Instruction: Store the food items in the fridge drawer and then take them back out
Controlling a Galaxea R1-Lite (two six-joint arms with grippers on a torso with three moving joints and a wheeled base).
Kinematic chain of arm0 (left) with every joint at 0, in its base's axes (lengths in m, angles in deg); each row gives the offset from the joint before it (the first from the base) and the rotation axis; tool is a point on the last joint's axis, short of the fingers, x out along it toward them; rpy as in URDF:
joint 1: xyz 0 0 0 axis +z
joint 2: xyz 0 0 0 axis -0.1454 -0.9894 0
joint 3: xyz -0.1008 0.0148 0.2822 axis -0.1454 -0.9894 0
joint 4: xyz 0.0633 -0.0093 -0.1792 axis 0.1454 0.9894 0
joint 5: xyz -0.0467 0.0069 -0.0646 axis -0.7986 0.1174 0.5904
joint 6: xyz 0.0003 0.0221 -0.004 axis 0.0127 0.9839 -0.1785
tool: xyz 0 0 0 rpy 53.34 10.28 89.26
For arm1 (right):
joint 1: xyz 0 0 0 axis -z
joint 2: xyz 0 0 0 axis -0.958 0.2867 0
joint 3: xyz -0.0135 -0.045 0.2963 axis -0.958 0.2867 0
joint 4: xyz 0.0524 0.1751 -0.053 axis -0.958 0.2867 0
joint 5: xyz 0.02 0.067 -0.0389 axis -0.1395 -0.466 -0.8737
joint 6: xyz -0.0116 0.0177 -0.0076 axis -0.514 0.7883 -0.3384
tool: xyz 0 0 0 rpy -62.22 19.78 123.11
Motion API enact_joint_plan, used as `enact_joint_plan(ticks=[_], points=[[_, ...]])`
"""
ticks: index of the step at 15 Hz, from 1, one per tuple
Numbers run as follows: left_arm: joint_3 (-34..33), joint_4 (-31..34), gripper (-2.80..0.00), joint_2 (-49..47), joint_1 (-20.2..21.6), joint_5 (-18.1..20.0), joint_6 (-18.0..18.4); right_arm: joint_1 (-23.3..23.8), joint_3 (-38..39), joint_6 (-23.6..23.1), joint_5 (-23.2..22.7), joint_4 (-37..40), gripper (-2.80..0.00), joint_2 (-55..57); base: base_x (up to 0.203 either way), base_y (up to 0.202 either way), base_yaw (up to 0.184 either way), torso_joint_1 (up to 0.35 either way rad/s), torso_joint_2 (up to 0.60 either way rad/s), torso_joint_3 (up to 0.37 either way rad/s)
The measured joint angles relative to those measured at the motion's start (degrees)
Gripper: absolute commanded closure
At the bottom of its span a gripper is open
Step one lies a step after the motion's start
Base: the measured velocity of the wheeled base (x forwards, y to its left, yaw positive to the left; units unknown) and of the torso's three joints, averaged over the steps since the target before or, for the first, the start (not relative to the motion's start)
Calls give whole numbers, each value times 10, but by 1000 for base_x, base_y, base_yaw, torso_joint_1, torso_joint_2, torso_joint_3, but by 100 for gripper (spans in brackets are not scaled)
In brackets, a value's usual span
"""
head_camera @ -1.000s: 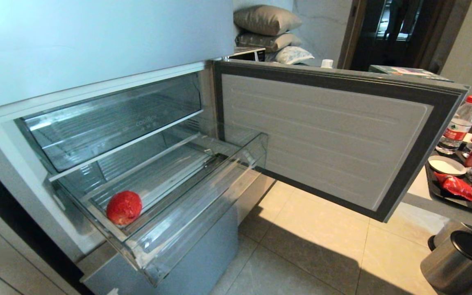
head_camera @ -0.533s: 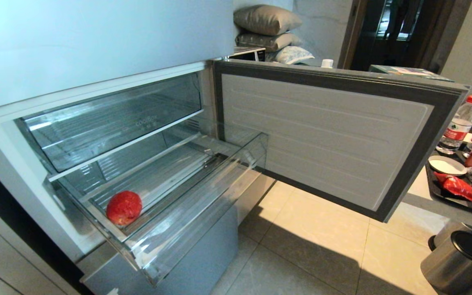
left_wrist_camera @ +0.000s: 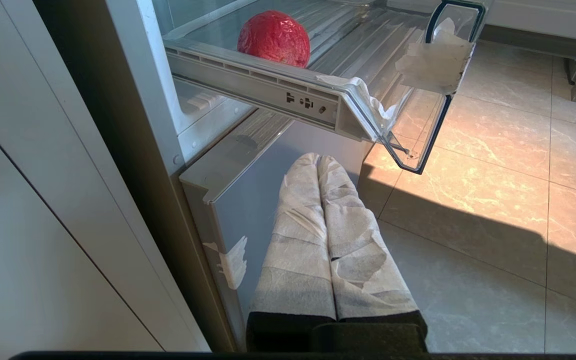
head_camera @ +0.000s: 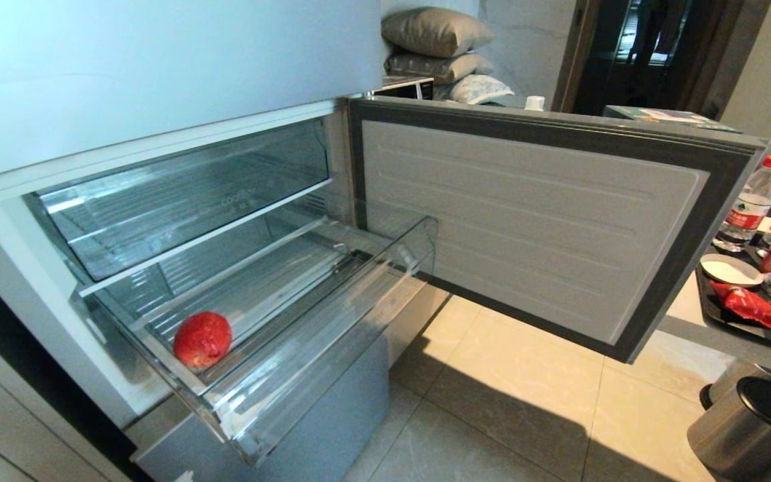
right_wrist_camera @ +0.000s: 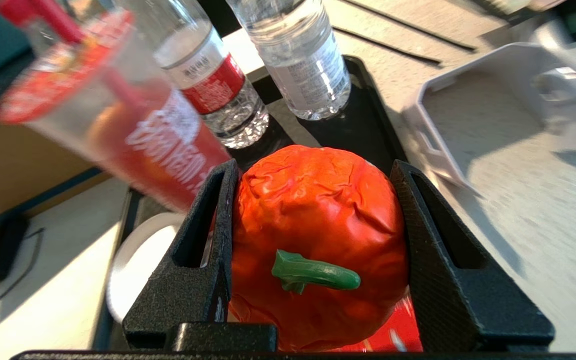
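Pale tiled floor (head_camera: 512,402), part sunlit, part shaded; silver-blue fridge with lower door (head_camera: 533,221) swung wide; stacked pillows (head_camera: 436,47) behind; round metal bin (head_camera: 747,422) on floor under the worktop (right_wrist_camera: 528,200).

Count, fridge side: one clear fridge drawer (head_camera: 305,355) pulled out; one dull red round fruit (head_camera: 202,339) lying in its near-left corner, touching ribbed bottom; one further clear bin above, closed.

Left gripper (left_wrist_camera: 318,162) low beside fridge base, below and in front of drawer rail; taped fingers (left_wrist_camera: 298,225) pressed together, clenched on nothing; round fruit above and beyond fingertips.

Right gripper (right_wrist_camera: 313,172) outside head view, over worktop; black fingers (right_wrist_camera: 208,225) grasping one bright red tomato-like piece (right_wrist_camera: 318,220) on both flanks, green stem toward wrist.

Count, beyond right gripper: one black tray (right_wrist_camera: 358,120); two water bottles (right_wrist_camera: 303,55) standing on it; one red-labelled drink cup (right_wrist_camera: 118,115) to one side of fingertips; one white dish (right_wrist_camera: 138,265) under gripper; one grey tub (right_wrist_camera: 478,115) off the tray on the other side; red snack packets (head_camera: 753,308) on tray, number not resolvable.
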Motion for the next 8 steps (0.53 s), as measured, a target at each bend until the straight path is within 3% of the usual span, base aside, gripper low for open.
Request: enact_joint_plan(ticks=[8], points=[[0,0,0,0,0,0,0,-20,-156,47,0,0,0,131,0,0,0,0,0,0]])
